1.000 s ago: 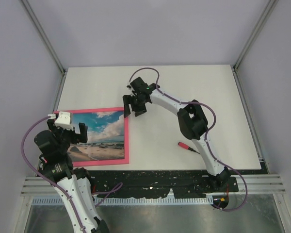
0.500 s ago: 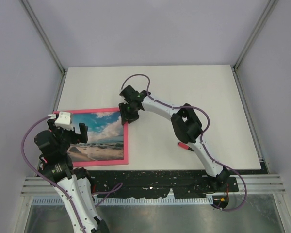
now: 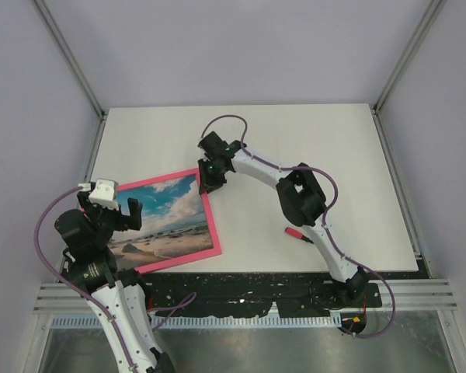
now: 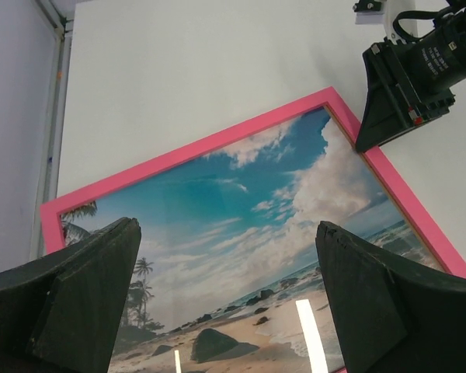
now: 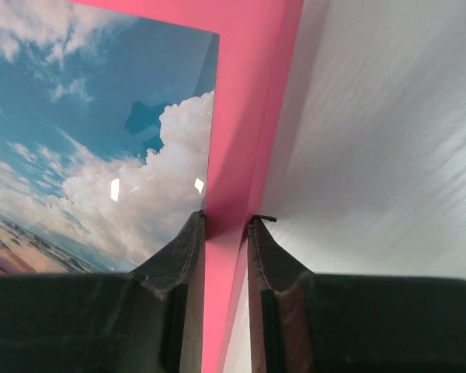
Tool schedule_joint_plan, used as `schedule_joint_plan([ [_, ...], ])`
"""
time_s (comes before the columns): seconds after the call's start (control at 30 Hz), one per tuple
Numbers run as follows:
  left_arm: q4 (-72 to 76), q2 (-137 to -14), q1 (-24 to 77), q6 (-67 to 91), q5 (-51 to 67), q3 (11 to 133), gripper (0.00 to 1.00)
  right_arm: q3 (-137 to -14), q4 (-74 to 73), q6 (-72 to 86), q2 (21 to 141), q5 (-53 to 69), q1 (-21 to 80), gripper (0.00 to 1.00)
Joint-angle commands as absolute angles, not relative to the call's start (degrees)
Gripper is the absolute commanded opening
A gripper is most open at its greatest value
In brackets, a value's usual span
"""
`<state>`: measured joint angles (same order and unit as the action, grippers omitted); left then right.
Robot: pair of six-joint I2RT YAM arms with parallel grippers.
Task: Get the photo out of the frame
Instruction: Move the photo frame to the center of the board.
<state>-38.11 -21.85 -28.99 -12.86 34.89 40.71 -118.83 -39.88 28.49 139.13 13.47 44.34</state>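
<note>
The pink frame (image 3: 210,221) lies skewed on the white table's left half, with the beach photo (image 3: 167,219) still in it, face up. My right gripper (image 3: 209,181) is shut on the frame's right rail near its far corner. In the right wrist view the fingers (image 5: 185,249) pinch the pink frame (image 5: 252,116) beside the photo (image 5: 101,140). My left gripper (image 3: 109,207) hangs open over the frame's near left part. Its wrist view shows the photo (image 4: 241,225) between the wide fingers (image 4: 85,295), the frame (image 4: 194,148) and the right gripper (image 4: 373,124).
A red-handled screwdriver (image 3: 298,233) lies on the white table (image 3: 318,148) to the right of the frame, close to the right arm's elbow. Grey walls and metal posts enclose the table. A black perforated strip runs along the near edge.
My right gripper moved onto the frame's right rail and closed on it. The frame has swung round, its far right corner staying about where it was and its near right corner going right. The left arm stayed.
</note>
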Motion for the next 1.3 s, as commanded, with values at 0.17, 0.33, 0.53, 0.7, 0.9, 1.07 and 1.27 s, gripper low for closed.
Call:
schedule_joint_plan([
  [0.17,-38.1,-25.0,-24.6,-14.5,36.1,44.7,1.00,-113.5,-39.9,24.8,134.6,14.6,28.1,0.08],
  [0.33,-37.1,-29.3,-7.2,-16.9,22.0,46.5,1.00,-110.9,-39.8,22.4,132.2,16.5,20.0,0.08],
  [0.53,-31.8,-37.9,14.1,-24.9,5.8,45.1,1.00,-103.6,-37.3,13.5,128.0,19.2,14.2,0.08],
  [0.7,-25.9,-46.7,27.5,-30.9,-5.3,45.2,1.00,-99.8,-37.4,11.1,125.8,24.1,11.9,0.08],
  [0.9,-20.7,-54.7,34.1,-31.2,-5.3,45.7,1.00,-97.2,-38.1,10.1,123.1,20.4,11.5,0.37],
  [1.07,-16.5,-58.2,34.5,-28.7,-2.9,44.7,1.00,-92.7,-37.4,12.1,120.4,18.1,11.5,0.65],
  [1.27,-11.9,-59.0,35.5,-27.7,-3.9,42.3,1.00,-86.0,-35.3,12.9,116.6,16.9,13.1,0.66],
])
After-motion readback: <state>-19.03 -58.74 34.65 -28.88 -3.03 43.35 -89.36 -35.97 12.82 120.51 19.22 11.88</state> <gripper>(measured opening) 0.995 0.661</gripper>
